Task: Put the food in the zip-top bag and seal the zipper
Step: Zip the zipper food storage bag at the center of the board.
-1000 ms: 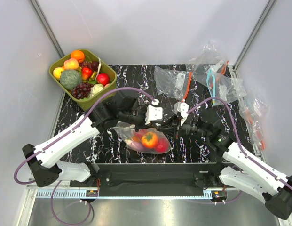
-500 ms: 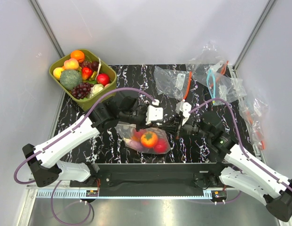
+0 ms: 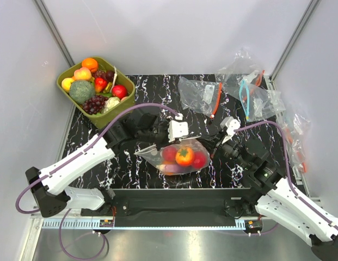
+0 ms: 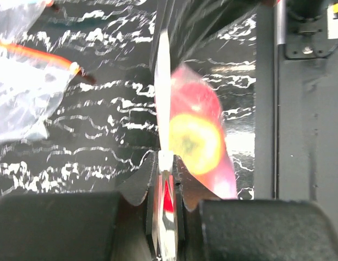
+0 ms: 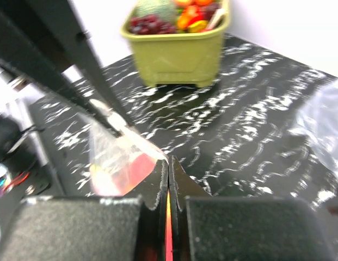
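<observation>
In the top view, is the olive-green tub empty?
No, the tub holds an orange, broccoli, grapes and other pieces of food.

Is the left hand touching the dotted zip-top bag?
Touching. In the left wrist view the left hand is shut on the zip-top bag, with the bag's edge strip pinched between both fingers.

Black white-veined desk (image 3: 155, 89), olive-green tub (image 3: 103, 120) of toy fruit (image 3: 92, 81) at far-left corner, crumpled clear bags (image 3: 197, 93) along far-right edge.
</observation>
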Controlling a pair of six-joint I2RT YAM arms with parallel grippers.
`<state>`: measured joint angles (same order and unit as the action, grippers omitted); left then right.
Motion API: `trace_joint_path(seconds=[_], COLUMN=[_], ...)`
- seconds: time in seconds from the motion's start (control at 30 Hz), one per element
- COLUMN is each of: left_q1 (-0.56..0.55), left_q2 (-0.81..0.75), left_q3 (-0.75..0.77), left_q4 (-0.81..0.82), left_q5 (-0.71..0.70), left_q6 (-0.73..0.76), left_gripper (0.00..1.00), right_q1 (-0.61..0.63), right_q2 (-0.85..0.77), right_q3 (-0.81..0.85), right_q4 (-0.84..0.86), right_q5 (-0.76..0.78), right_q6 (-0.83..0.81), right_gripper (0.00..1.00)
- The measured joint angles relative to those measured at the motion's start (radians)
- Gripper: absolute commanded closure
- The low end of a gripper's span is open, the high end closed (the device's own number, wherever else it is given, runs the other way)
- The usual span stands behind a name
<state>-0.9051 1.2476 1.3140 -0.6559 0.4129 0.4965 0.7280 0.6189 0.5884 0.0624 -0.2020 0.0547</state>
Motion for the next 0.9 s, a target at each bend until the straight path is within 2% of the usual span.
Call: trace_joint_path(seconds=[0.33, 0.57, 0.67, 0.9], left_q1=[0.067, 0.149, 0.168, 0.212], left_q2=[-0.084, -0.117, -0.118, -0.113], left_q3=[-0.125, -0.148, -0.161, -0.171], left_q4=[0.043, 0.046, 0.060, 0.119], left_q5=[-0.098, -0.123, -0.160, -0.260], left_q6=[-0.068, -0.124, -0.151, -0.223], left_gripper=[1.00, 1.00, 1.00, 1.00], right_q1=[0.005, 0.004, 0.004, 0.004], right_q2=[-0.032, -0.037, -0.031, 0.077], right_q3=[0.000, 0.002, 0.011, 0.061], right_q4=[-0.075, -0.150, -0.174, -0.173], right_q5=[0.452, 0.739, 0.789, 0.768], right_q6=[0.074, 0.124, 0.134, 0.137], right_gripper=[1.00, 1.00, 1.00, 1.00])
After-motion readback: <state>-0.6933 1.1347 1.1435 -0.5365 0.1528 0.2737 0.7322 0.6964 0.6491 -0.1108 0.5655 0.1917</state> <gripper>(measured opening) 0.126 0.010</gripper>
